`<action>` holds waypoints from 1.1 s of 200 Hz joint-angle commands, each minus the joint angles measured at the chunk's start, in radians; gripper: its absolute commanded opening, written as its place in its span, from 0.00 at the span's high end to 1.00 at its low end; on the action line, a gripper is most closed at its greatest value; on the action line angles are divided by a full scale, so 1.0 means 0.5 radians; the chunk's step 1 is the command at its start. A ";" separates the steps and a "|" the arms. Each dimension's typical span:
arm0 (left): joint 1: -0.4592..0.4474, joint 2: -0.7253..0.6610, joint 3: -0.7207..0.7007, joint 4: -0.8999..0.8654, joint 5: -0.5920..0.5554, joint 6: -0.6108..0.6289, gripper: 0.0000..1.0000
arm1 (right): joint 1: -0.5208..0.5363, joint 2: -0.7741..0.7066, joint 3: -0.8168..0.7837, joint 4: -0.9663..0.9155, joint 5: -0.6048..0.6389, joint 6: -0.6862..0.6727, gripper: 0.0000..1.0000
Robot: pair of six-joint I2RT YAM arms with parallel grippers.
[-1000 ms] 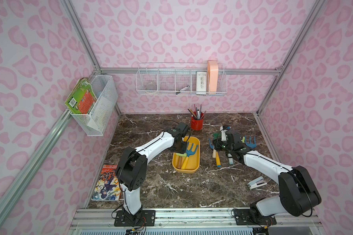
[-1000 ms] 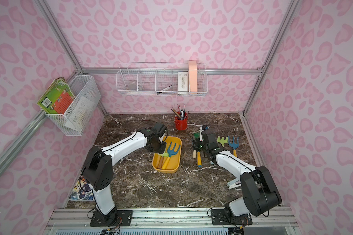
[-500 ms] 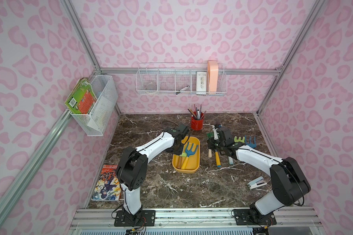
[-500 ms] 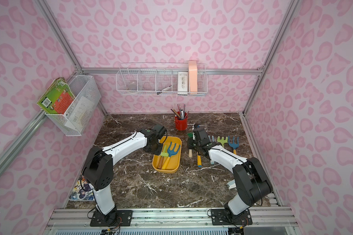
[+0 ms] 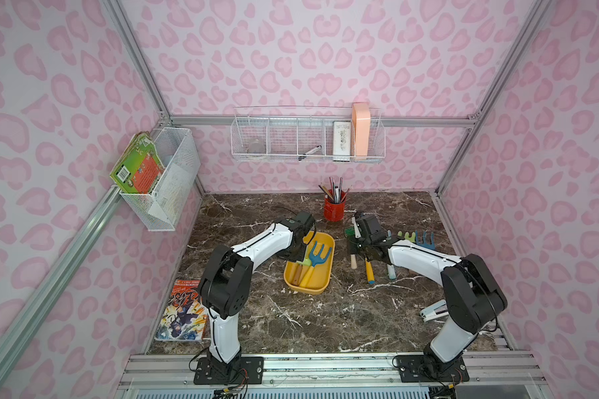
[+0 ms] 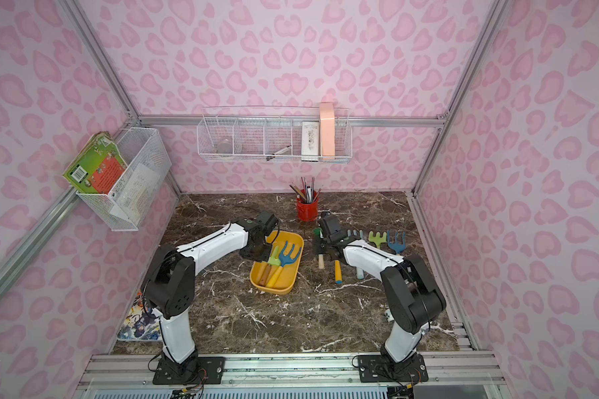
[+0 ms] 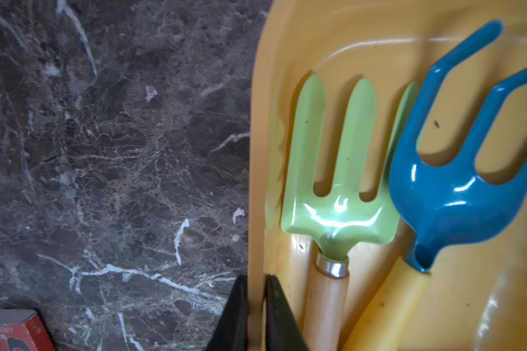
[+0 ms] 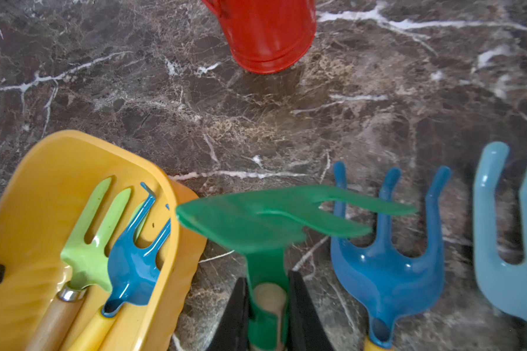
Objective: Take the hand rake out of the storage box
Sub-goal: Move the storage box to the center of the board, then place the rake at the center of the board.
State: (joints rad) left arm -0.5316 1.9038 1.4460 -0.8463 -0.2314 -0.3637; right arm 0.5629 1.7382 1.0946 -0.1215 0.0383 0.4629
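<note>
Between the left jaws, pinched together, sits the rim of the box [image 7: 257,152]. Just beyond them, inside, lie a fork [image 7: 332,212] and then the blue rake [image 7: 457,194], lengthwise, tines pointing away from these nearer jaws, handle toward them. Farther off, across the box wall, the right jaws clamp a green tool [image 8: 265,225] over the counter [image 8: 134,106].

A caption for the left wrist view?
Left tool pinches rim of shallow yellow plastic tray beside flat green fork and blue rake.

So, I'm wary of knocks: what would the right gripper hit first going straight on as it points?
Probably the counter, below the right gripper and the green rake it holds; depth is unclear.
</note>
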 commanded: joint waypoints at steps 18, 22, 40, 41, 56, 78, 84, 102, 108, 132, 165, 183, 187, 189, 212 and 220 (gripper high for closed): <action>0.052 -0.073 -0.062 -0.045 -0.093 0.004 0.84 | 0.103 0.193 0.212 -0.221 0.243 -0.043 0.87; 0.060 -0.078 -0.068 -0.046 -0.093 0.001 0.83 | 0.112 0.212 0.226 -0.235 0.267 -0.040 0.87; 0.090 -0.113 -0.092 -0.053 -0.080 -0.030 0.78 | 0.140 0.284 0.263 -0.267 0.341 -0.026 0.87; 0.093 -0.115 -0.093 -0.053 -0.079 -0.032 0.78 | 0.142 0.287 0.266 -0.270 0.344 -0.025 0.87; 0.110 -0.154 -0.107 -0.050 -0.056 -0.045 0.75 | 0.156 0.333 0.286 -0.301 0.386 -0.009 0.87; 0.118 -0.209 -0.091 -0.070 -0.038 -0.049 0.70 | 0.167 0.364 0.280 -0.326 0.453 0.018 0.87; 0.121 -0.220 -0.081 -0.077 -0.030 -0.049 0.69 | 0.170 0.368 0.275 -0.328 0.464 0.025 0.87; 0.122 -0.245 -0.048 -0.090 -0.008 -0.049 0.68 | 0.169 0.389 0.281 -0.347 0.477 0.033 0.85; 0.124 -0.249 -0.039 -0.094 0.002 -0.049 0.67 | 0.169 0.402 0.288 -0.355 0.479 0.035 0.84; 0.127 -0.259 -0.002 -0.114 0.013 -0.051 0.67 | 0.169 0.441 0.285 -0.354 0.469 0.055 0.80; 0.130 -0.288 0.001 -0.120 0.000 -0.049 0.66 | 0.169 0.466 0.271 -0.331 0.469 0.085 0.76; 0.136 -0.299 -0.004 -0.124 -0.004 -0.046 0.66 | 0.169 0.475 0.265 -0.314 0.450 0.093 0.74; 0.134 -0.302 -0.004 -0.125 -0.006 -0.048 0.67 | 0.169 0.475 0.265 -0.311 0.444 0.096 0.73; 0.136 -0.303 -0.005 -0.125 -0.004 -0.047 0.66 | 0.169 0.475 0.265 -0.307 0.438 0.096 0.73; 0.141 -0.318 -0.011 -0.129 -0.013 -0.049 0.66 | 0.169 0.465 0.255 -0.266 0.386 0.121 0.70; 0.141 -0.322 -0.011 -0.130 -0.016 -0.046 0.66 | 0.167 0.461 0.252 -0.255 0.372 0.126 0.69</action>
State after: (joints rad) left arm -0.4641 1.7561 1.4391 -0.8902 -0.2306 -0.3870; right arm 0.6460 1.9713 1.2270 -0.2600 0.2554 0.5053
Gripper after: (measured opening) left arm 0.335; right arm 0.304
